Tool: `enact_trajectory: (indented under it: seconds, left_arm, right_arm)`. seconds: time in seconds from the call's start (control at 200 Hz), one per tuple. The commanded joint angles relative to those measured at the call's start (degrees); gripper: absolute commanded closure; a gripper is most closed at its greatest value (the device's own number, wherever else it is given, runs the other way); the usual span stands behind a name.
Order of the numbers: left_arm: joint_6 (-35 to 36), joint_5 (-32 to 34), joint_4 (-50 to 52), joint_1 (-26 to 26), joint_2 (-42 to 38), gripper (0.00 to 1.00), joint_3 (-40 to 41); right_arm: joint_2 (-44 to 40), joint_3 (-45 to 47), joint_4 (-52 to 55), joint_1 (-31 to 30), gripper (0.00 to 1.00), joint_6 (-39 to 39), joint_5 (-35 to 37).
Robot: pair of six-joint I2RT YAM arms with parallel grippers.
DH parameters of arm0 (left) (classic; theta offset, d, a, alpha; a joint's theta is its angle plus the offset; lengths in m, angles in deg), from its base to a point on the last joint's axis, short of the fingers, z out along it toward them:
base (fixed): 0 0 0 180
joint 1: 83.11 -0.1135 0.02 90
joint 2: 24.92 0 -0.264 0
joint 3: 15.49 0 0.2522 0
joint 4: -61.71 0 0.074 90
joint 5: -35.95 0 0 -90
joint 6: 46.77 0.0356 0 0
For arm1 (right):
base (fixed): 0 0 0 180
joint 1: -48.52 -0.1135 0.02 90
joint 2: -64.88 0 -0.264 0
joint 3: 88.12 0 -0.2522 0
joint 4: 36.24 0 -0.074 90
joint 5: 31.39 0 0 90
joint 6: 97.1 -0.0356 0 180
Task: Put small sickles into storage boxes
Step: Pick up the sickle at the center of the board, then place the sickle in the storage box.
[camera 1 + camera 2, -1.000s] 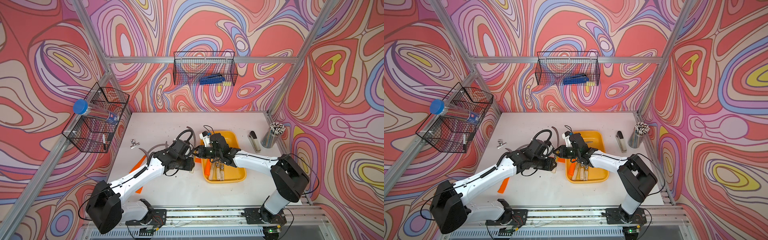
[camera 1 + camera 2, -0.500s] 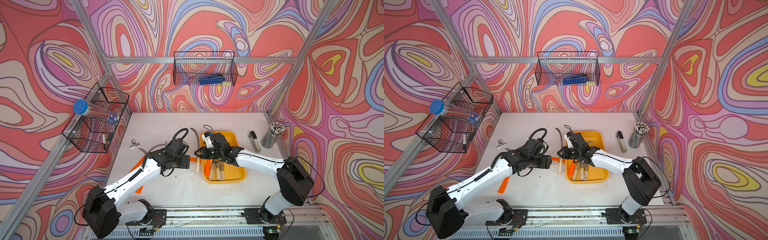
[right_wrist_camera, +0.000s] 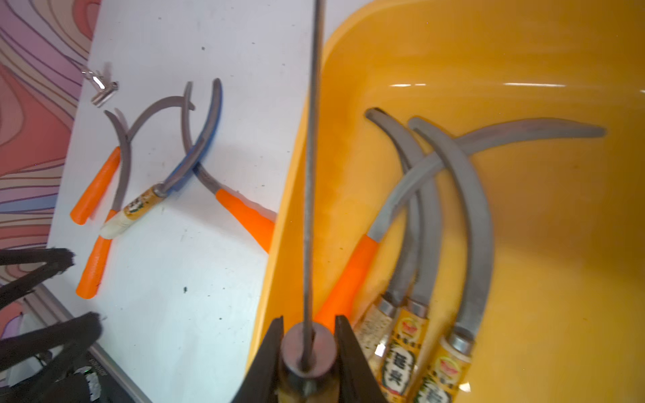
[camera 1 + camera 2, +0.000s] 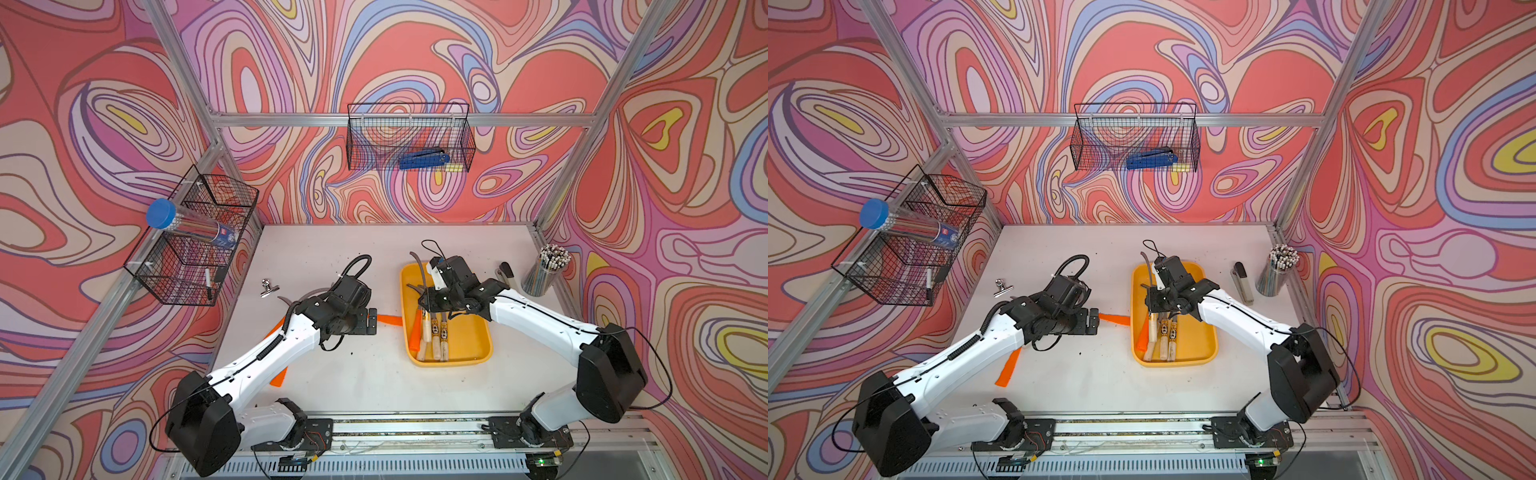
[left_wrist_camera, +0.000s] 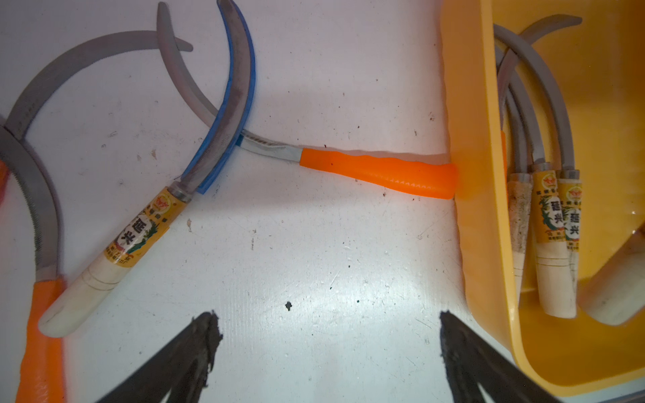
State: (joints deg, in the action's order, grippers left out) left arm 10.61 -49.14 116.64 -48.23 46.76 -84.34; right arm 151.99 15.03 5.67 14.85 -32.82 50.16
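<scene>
The left pincer (image 5: 328, 324) has just sprung wide and drawn back left over the surface (image 4: 353, 257), so the wood-handled sickle (image 3: 296, 350) is now gripped narrowly by the right pincer (image 4: 428, 300) alone, above the left side of the yellow tray (image 4: 473, 328), handover apparently done and ready for lowering.

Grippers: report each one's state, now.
Left gripper: open, empty.
Right gripper: shut on a grey-bladed wooden-handled small sickle.
</scene>
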Motion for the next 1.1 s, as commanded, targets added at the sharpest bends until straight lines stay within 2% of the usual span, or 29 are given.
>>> enact_trajectory:
  seconds: [0.0,0.295,0.456,0.761,1.007,1.097]
  left_arm:
    - [-0.7,3.1,3.7,-0.4,1.7,0.00,-1.5]
    - [1.6,6.3,3.9,-0.4,2.2,0.00,-2.1]
    - [-1.2,11.6,6.7,-0.4,2.4,0.00,-2.6]
    - [-1.7,7.3,3.4,-0.4,1.1,0.00,-0.1]
    - [0.7,5.9,2.3,-0.4,-2.2,0.00,0.7]
    - [1.2,6.2,3.2,-0.4,-2.6,0.00,0.5]
  right_arm:
    - [-1.9,2.4,4.4,3.3,1.00,4.0,0.9]
    - [-2.0,6.6,4.1,7.0,1.00,5.1,1.7]
    - [-1.1,7.8,3.5,8.0,1.00,5.4,2.1]
    - [1.4,10.1,0.7,9.5,1.00,5.8,-2.1]
    - [4.9,9.9,0.3,10.6,1.00,5.6,-3.8]
    - [5.4,9.8,0.7,10.9,0.86,5.3,-3.3]
